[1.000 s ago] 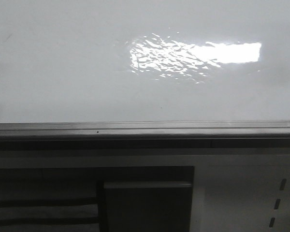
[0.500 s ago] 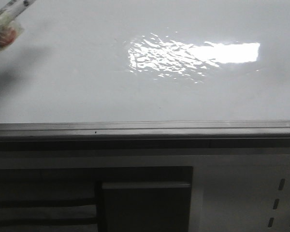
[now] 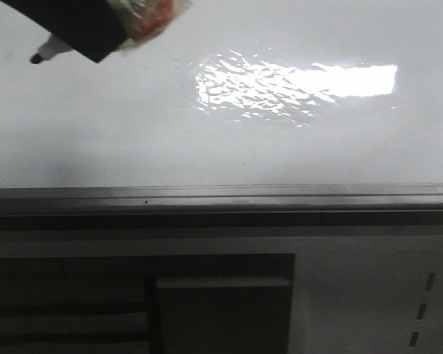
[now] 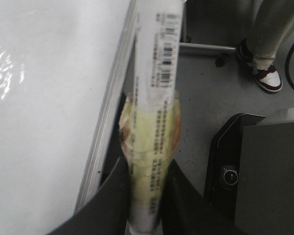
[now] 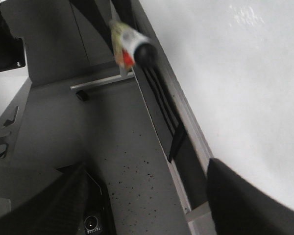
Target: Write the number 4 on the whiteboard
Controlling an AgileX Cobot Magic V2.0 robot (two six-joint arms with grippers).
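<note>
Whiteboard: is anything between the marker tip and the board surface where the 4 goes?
Nothing visible. In the front view the marker in the left end effector sits before bare whiteboard; only glare further right. No 4 drawn yet.

I see the marker (image 3: 50, 50) at the whiteboard's (image 3: 221, 140) upper left, the ledge (image 3: 221, 198) along its lower edge.

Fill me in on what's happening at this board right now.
The left gripper is shut on a taped-up marker and holds it at the upper left of the whiteboard. In the front view the marker's dark tip sits well above the surface, not touching it. No stroke of the number 4 is visible yet. The right gripper is open, holds nothing, and hangs back near the grey ledge.
</note>
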